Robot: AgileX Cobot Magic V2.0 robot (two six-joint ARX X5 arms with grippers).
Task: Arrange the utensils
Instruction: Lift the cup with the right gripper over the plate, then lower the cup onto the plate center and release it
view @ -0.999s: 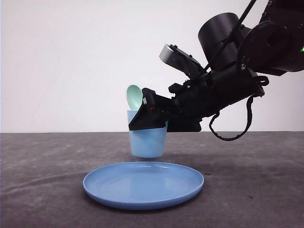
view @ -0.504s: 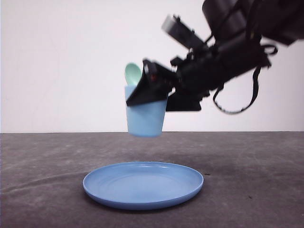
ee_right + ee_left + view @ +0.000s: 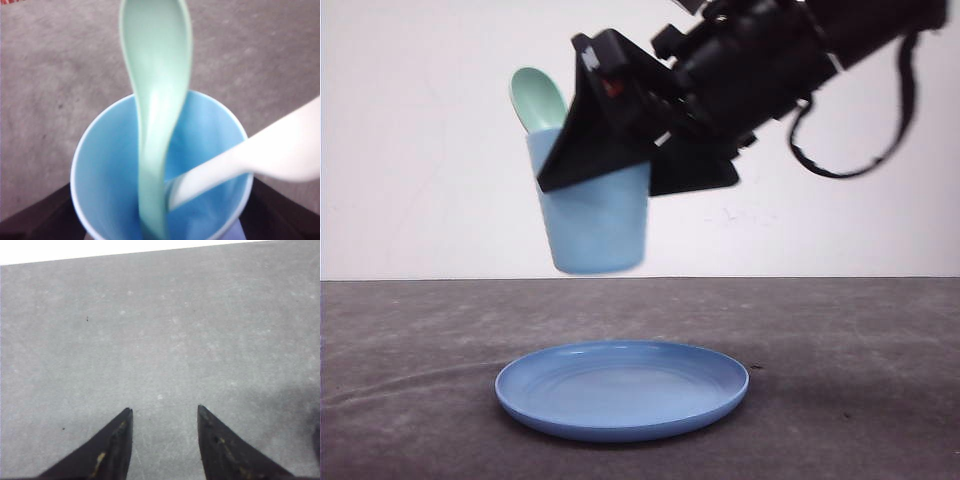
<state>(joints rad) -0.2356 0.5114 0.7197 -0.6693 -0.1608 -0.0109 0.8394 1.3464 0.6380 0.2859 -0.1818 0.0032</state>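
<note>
My right gripper (image 3: 592,150) is shut on the light blue cup (image 3: 597,222) and holds it in the air, slightly tilted, above the round blue plate (image 3: 621,386). The mint-green spoon (image 3: 538,97) stands in the cup with its bowl sticking out above the rim. In the right wrist view the spoon (image 3: 155,75) and the white fork (image 3: 260,154) both lean inside the cup (image 3: 102,167), with dark fingers (image 3: 35,216) on either side of it. My left gripper (image 3: 164,412) is open over bare grey table, nothing between its fingers.
The plate lies alone on the dark grey table (image 3: 410,340) near its front. A plain white wall is behind. The right arm's black body (image 3: 770,60) reaches in from the upper right.
The right gripper has lifted the cup with the utensils off the table behind the plate, carrying it up and toward the camera and a little left.
</note>
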